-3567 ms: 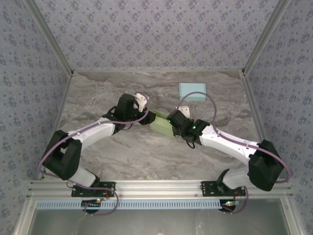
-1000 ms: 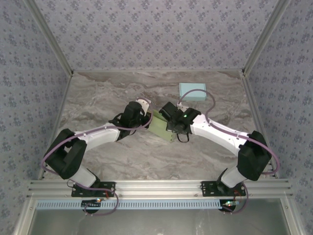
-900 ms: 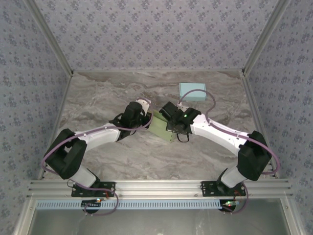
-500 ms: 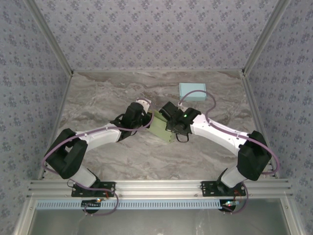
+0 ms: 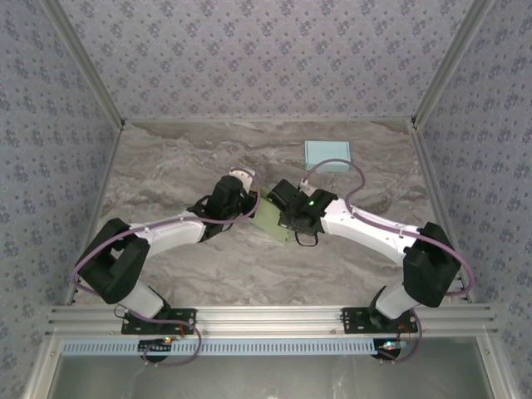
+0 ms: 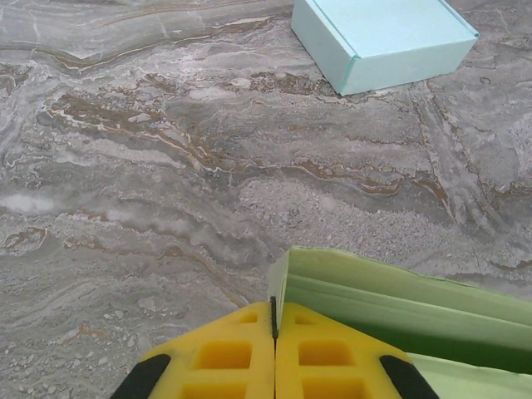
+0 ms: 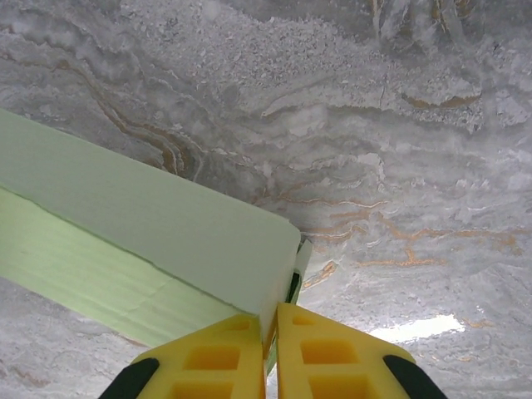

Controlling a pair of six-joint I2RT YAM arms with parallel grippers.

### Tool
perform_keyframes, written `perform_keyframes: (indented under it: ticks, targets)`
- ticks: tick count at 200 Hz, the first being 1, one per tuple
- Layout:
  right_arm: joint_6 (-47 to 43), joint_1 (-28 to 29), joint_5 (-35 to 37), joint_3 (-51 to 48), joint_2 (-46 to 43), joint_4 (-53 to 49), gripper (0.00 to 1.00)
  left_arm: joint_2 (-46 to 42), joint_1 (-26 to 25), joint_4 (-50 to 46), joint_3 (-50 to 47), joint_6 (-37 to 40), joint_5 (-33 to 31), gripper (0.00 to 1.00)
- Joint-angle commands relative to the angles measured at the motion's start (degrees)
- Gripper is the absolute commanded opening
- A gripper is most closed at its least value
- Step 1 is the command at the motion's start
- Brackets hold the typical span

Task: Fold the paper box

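The pale green paper box [image 5: 269, 220] sits mid-table between my two grippers, partly folded. My left gripper [image 5: 255, 204] meets it from the left. In the left wrist view its yellow fingertips [image 6: 273, 312] are pressed together at the corner of the box's thin wall [image 6: 399, 303], and the open inside shows to the right. My right gripper [image 5: 283, 216] meets the box from the right. In the right wrist view its fingers [image 7: 268, 320] pinch the edge of a box panel [image 7: 133, 216], with a small white flap [image 7: 302, 256] sticking out beside them.
A closed light blue box [image 5: 327, 155] lies on the marble table toward the back right, and its corner [image 6: 382, 37] shows in the left wrist view. Patterned walls stand on three sides. A metal rail [image 5: 266, 320] runs along the near edge.
Both wrists and the green box between them have shifted slightly. The right wrist has turned and come a little nearer. Both grippers stay on the box.
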Motion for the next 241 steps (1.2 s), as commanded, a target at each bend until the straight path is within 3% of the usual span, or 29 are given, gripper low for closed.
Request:
perform_keyframes:
  ticks: [1, 36, 88, 97, 116, 130, 146, 154, 164, 184, 199, 225, 241]
  targets:
    - [2.44, 1.00, 0.06, -2.75, -1.62, 2.41, 0.15, 0.28, -1.40, -1.18, -1.09, -1.35, 1.60, 0.05]
    - [-2.07, 1.29, 2.99, -6.74, -7.07, 5.52, 0.36, 0.28, -1.37, -0.44, -1.62, -1.33, 1.34, 0.04]
    - [-14.58, 1.03, 5.23, -11.80, -17.66, 9.31, 0.51, 0.54, -1.48, 0.40, -1.91, -1.06, 1.59, 0.03]
    - [-16.91, 0.41, 4.43, -12.38, -19.24, 8.82, 0.58, 0.65, -1.53, 0.34, -1.76, -0.98, 1.57, 0.03]
    - [-28.79, -1.59, 1.78, -13.39, -21.62, 9.81, 0.63, 0.73, -1.73, 0.20, -1.45, -0.84, 1.61, 0.03]
    - [-43.04, -1.81, 2.91, -14.50, -23.33, 12.65, 0.66, 0.81, -2.00, 0.12, -1.32, -0.68, 1.44, 0.03]
    - [-68.53, -2.07, -5.94, -17.97, -25.33, 18.50, 0.76, 0.72, -1.98, 0.03, -1.37, -0.60, 1.34, 0.03]
    - [-75.82, -2.23, -7.03, -19.59, -26.32, 19.80, 0.84, 0.63, -1.99, 0.04, -1.41, -0.60, 1.30, 0.03]
    - [-79.66, -4.47, -7.60, -20.48, -26.85, 21.15, 0.92, 0.59, -1.99, -0.04, -1.48, -0.60, 1.34, 0.03]
    - [-85.96, -13.00, -20.81, -19.56, -25.43, 19.51, 0.96, 0.12, -2.02, 0.02, -1.80, -0.65, 1.28, 0.03]
    - [-92.91, -15.24, -29.46, -18.82, -23.48, 17.63, 1.00, -0.12, -1.98, 0.08, -1.88, -0.72, 1.15, 0.03]
    - [-98.99, -15.04, -33.35, -20.33, -21.43, 20.17, 1.00, -0.35, -1.97, 0.32, -2.15, -0.69, 0.67, 0.03]
    - [-99.02, -14.39, -29.25, -20.45, -19.50, 22.58, 1.00, -0.40, -2.00, 0.44, -2.23, -0.91, 0.53, 0.02]
